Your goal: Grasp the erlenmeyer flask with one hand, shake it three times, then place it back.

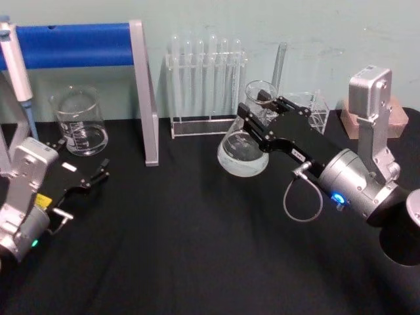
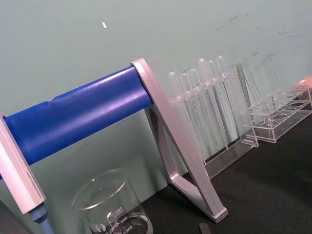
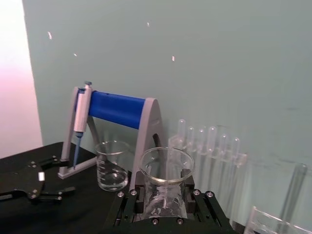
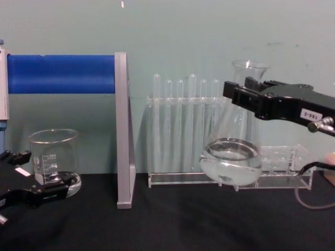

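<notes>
While black right gripper (image 1: pixel 261 110) pinches its narrow neck, clear conical erlenmeyer flask (image 1: pixel 244 155) hangs tilted; left gripper (image 1: pixel 100 172) parked far left, spread.

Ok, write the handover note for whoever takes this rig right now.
Right gripper: shut on the neck of the erlenmeyer flask. The flask is tilted, apparently off the table, with liquid inside, in front of the test tube rack.
Left gripper: open, parked low at left near the beaker.
Done: grasp. The shake count cannot be told.
Left: finish the shakes, then set the flask back.
</notes>
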Tool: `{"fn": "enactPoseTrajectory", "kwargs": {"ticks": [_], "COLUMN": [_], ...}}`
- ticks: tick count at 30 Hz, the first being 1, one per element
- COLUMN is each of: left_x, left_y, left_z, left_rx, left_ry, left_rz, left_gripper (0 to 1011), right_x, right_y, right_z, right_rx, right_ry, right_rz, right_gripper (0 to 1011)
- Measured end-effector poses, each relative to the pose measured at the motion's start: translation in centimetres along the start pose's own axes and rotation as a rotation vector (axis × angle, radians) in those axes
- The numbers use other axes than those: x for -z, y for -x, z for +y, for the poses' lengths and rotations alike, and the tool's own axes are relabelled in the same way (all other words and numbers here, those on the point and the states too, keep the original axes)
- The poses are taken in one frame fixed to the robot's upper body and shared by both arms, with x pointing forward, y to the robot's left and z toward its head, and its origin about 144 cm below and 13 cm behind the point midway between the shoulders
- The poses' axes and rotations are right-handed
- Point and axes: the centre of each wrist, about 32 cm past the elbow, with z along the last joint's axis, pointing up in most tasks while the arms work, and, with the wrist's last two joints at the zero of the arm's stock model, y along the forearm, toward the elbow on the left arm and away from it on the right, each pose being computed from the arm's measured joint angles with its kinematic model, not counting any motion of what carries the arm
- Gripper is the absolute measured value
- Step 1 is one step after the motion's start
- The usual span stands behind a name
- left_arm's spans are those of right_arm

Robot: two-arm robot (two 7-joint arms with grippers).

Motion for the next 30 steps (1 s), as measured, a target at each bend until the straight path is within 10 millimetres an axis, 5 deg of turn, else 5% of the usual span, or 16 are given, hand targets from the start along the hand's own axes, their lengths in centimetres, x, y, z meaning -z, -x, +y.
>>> {"fn": "enactPoseTrajectory", "kwargs": {"ticks": [18,30], "left_x": [0.0,0.0], "left_y": [0.0,0.0], "left_z": [0.0,0.0], "left_rx": [0.000,0.000], "left_ry": [0.000,0.000], "left_rz": [0.000,0.000], "left_gripper": [1001,1001], "right_x": [0.2,0.4], "right_y": [0.3,1.0], "right_z": [0.1,1.8], "right_rx": [-0.002,-0.260], "right_ry": [0.019,0.016], "right_rz": [-0.013,-0.011], "right_gripper": [449,449]}}
